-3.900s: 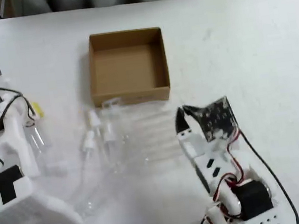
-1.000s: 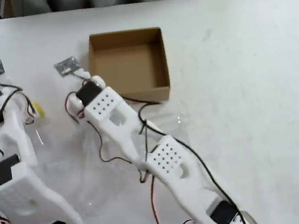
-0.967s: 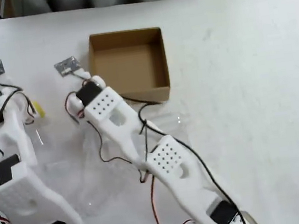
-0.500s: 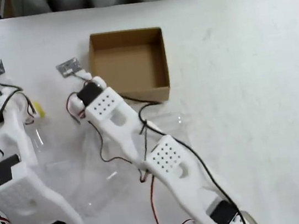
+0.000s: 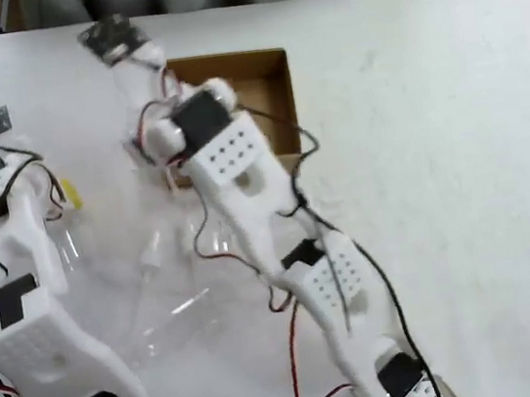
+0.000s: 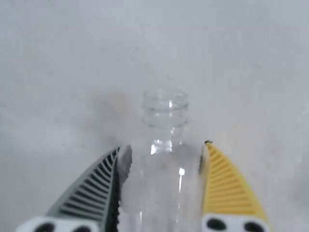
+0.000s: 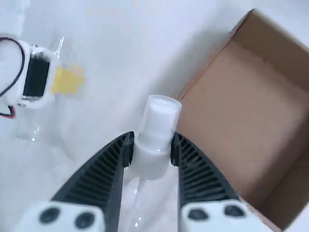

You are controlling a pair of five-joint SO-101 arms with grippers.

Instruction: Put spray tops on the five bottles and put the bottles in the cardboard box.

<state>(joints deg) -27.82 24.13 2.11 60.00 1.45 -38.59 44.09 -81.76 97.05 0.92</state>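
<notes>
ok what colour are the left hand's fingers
One finger is grey, the other yellow, gripping the clear bottle; best seen in the left wrist view.

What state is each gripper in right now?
Left gripper: closed on a clear bottle with no top.
Right gripper: closed on a white spray top.

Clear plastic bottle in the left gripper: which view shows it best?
Left wrist view: the clear plastic bottle sits centred between the left gripper's grey and yellow fingers, its threaded neck uncapped. The high view gives faint glints beside that arm; the right wrist view, a far-off transparent sliver.
</notes>
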